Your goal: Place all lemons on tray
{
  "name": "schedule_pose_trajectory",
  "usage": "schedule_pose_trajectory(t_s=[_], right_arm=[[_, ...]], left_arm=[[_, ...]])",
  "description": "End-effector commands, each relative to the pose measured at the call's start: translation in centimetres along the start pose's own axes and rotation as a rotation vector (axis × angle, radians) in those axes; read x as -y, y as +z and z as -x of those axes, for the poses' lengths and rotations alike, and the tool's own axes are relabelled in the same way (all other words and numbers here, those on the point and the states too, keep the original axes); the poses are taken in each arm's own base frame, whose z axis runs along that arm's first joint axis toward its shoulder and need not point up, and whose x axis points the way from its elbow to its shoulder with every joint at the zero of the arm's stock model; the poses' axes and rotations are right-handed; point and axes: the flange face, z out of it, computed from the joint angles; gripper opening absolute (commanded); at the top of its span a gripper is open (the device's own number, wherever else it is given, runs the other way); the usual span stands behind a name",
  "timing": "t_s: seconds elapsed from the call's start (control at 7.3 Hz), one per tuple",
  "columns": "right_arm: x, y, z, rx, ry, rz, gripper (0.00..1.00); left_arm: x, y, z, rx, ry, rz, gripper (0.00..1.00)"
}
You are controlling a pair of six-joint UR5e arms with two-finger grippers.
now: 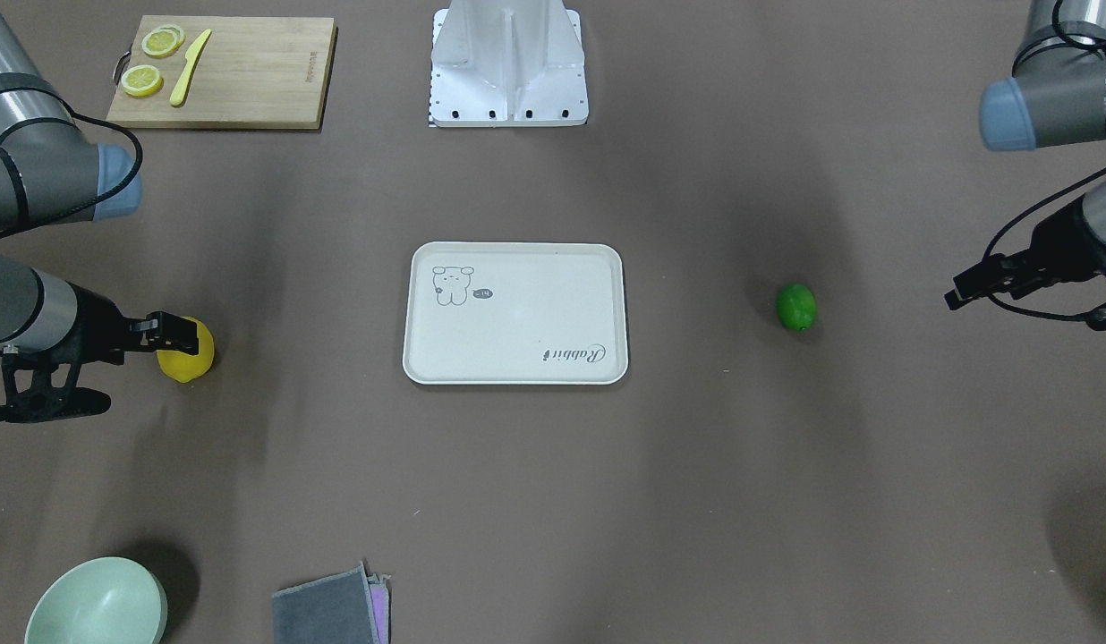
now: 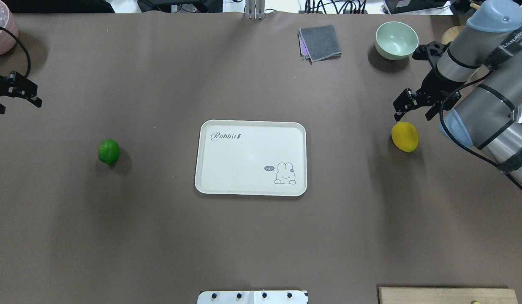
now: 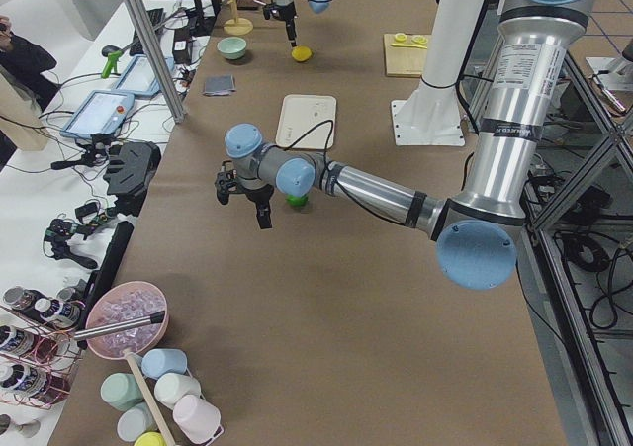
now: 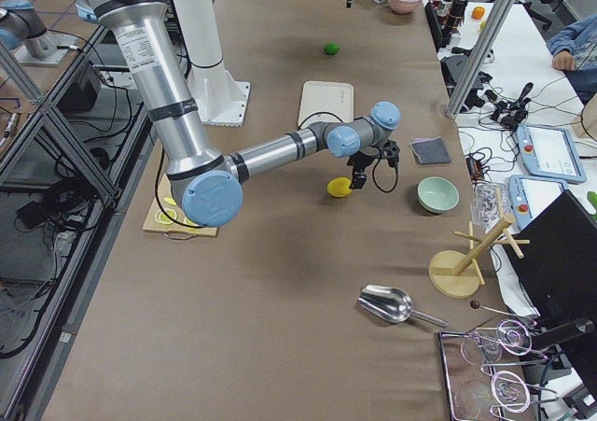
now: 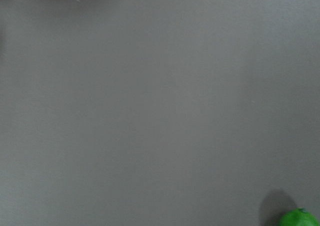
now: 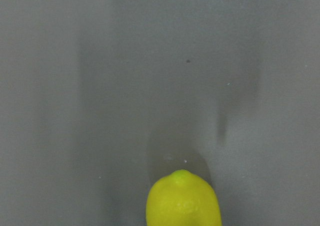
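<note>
The yellow lemon lies on the table right of the tray. My right gripper is open and hovers just above and beyond it, apart from it. In the front view the gripper overlaps the yellow lemon. The right wrist view shows the lemon at the bottom edge. The green lemon lies left of the tray, which holds nothing. My left gripper is open and empty, far left of it. The green lemon just shows in the left wrist view's corner.
A wooden cutting board with lemon slices and a yellow knife sits near the robot base. A pale green bowl and a folded grey cloth lie at the far edge. A pink bowl stands at the far left.
</note>
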Motion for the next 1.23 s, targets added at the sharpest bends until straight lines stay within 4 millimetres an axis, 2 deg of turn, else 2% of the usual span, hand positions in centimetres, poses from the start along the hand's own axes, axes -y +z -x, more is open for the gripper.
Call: schedule_pose_trajectory(t_s=[0.0,0.14,0.27,0.55,0.68,0.82,0.96,1.1], right_arm=[[-0.4,1.8,-0.1,-0.023,-0.011,0.017,0.99],[-0.7,2.6,0.0,-0.027,-0.014,0.03,0.99],[-0.9,3.5,0.0,-0.034,-0.015,0.043,0.99],[-0.9,4.3,-0.2,-0.043,-0.011,0.054,0.95],[-0.8,4.5,-0.3,-0.044,-0.015,0.057,0.72],[-0.6,4.1,0.1,-0.036,-0.017,0.055,0.22],[-0.6,4.1,0.2,-0.034,-0.016,0.055,0.06],[-0.5,3.8,0.5,-0.029,-0.019,0.05,0.04]], left_arm=[[-1.7,4.4,-7.5,-0.008,0.039,0.071,0.98],[-2.7,5.7,-11.0,-0.012,0.078,0.09,0.98],[-3.5,6.9,-11.9,-0.006,0.088,0.109,0.98],[-3.9,9.4,-12.2,0.0,0.108,0.134,0.98],[-3.8,10.8,-11.8,0.002,0.11,0.143,0.98],[-4.0,11.9,-11.7,0.009,0.111,0.157,0.98],[-4.2,12.7,-11.9,0.014,0.115,0.169,0.98],[-3.9,13.2,-11.9,0.016,0.113,0.173,0.98]])
